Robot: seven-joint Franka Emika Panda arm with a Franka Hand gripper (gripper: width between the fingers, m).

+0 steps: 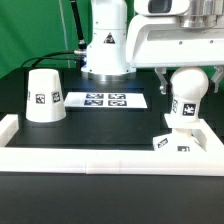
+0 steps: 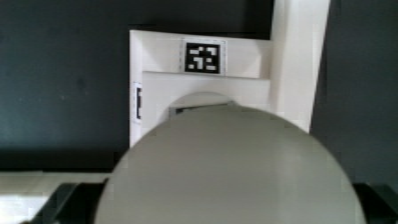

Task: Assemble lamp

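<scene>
Bulb (image 1: 187, 90) is held upright over base (image 1: 176, 138), stem lined up for seating. Gripper (image 1: 188, 77) appears clamped on it. Shade (image 1: 44, 96) is parked well apart on counter (image 1: 100, 130), likely for last.

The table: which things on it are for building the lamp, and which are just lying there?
For the lamp: shade, bulb, base.
Just there: marker board, white rail round the table, robot pedestal.
</scene>
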